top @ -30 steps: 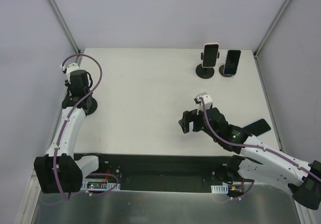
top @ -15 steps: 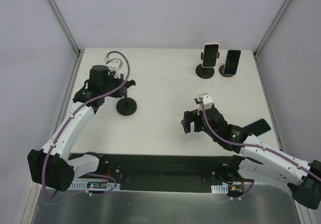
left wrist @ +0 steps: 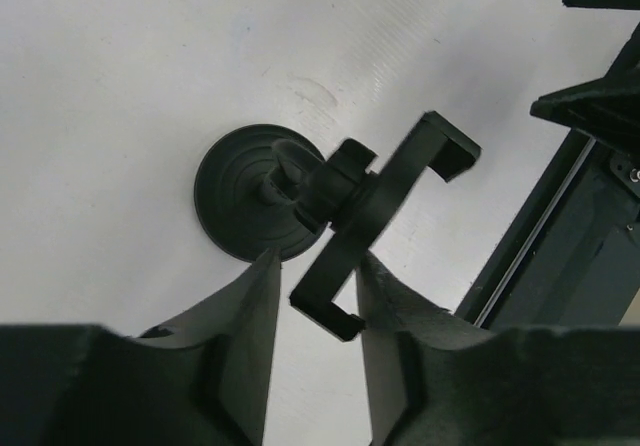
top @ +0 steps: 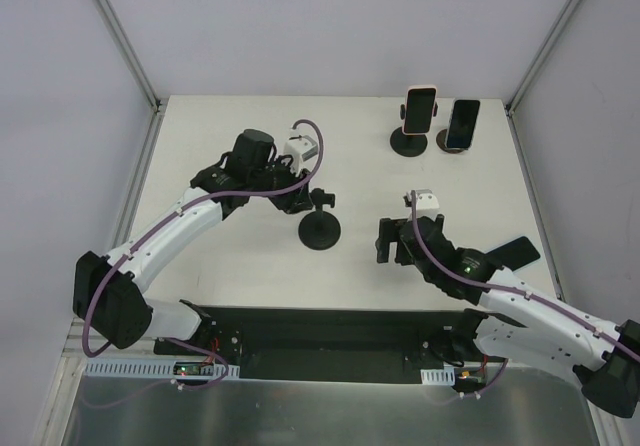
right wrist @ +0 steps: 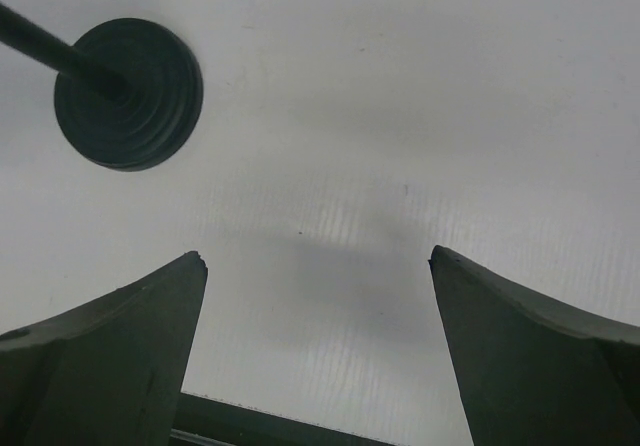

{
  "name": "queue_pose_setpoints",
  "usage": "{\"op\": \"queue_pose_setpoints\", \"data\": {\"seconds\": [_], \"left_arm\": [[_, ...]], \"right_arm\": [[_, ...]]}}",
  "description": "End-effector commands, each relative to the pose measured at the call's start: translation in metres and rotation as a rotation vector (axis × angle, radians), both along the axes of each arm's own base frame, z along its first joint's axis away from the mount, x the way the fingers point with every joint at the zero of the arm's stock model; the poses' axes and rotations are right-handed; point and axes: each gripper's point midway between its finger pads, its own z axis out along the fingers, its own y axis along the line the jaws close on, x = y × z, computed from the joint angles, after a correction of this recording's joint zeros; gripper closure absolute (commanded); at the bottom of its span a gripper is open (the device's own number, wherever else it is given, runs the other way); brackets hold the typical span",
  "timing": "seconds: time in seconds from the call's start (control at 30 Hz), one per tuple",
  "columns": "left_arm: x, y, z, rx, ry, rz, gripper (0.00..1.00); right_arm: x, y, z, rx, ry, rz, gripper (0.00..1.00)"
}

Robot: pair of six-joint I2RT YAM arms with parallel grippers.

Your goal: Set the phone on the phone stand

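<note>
L gripper [left wrist: 318, 263] is letting go of the phone stand [top: 320, 228] at its clamp bracket [left wrist: 385, 211]. Its round base [left wrist: 250, 201] sits low over the table [top: 250, 266]; contact unclear. Your R gripper [top: 392, 242] hangs just right of the stand, fingers [right wrist: 120, 346] spread wide, nothing between. The phone [top: 515, 251] lies well right of the stand, by the table's right edge (partly under your R arm). Bare tabletop lies left of the stand and behind it, and the near edge is close in front.

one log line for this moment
left claw: letting go of phone stand | right claw: open, empty | phone: off stand, ungripped
</note>
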Motion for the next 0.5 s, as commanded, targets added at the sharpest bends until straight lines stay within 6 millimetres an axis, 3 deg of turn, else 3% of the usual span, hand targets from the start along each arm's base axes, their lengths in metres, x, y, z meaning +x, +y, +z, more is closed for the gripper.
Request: {"op": "queue_pose_setpoints", "data": {"seconds": [0.0, 0.1, 0.17, 0.2, 0.23, 0.3, 0.33, 0.4, 0.43, 0.47], "left_arm": [[-0.005, -0.002, 0.012, -0.047, 0.009, 0.010, 0.58], [-0.009, -0.002, 0.023, -0.075, 0.032, 0.036, 0.42], [-0.012, 0.000, 0.031, -0.090, 0.021, 0.043, 0.33], [-0.012, 0.005, 0.040, -0.095, -0.012, 0.067, 0.23], [-0.011, 0.008, 0.044, -0.094, -0.031, 0.091, 0.20], [-0.008, 0.023, 0.057, -0.087, -0.100, 0.164, 0.18], [-0.007, 0.028, 0.062, -0.091, -0.130, 0.186, 0.17], [-0.010, 0.039, 0.072, -0.102, -0.185, 0.227, 0.17], [-0.006, 0.045, 0.077, -0.104, -0.219, 0.267, 0.16], [-0.006, 0.048, 0.076, -0.103, -0.226, 0.281, 0.16]], "right_arm": [[0.008, -0.032, 0.013, 0.006, -0.009, -0.214, 0.04], [0.015, -0.047, 0.012, 0.031, 0.019, -0.280, 0.04], [0.024, -0.070, 0.008, 0.041, 0.056, -0.373, 0.04], [0.025, -0.075, 0.005, 0.049, 0.087, -0.389, 0.04], [0.033, -0.100, 0.008, 0.059, 0.098, -0.499, 0.04], [0.030, -0.130, 0.000, 0.059, 0.171, -0.635, 0.04], [0.031, -0.162, 0.001, 0.079, 0.184, -0.783, 0.04], [0.024, -0.192, -0.008, 0.140, 0.242, -0.972, 0.04], [0.019, -0.219, -0.011, 0.183, 0.260, -1.109, 0.04], [0.019, -0.228, -0.015, 0.208, 0.292, -1.157, 0.04]]}}
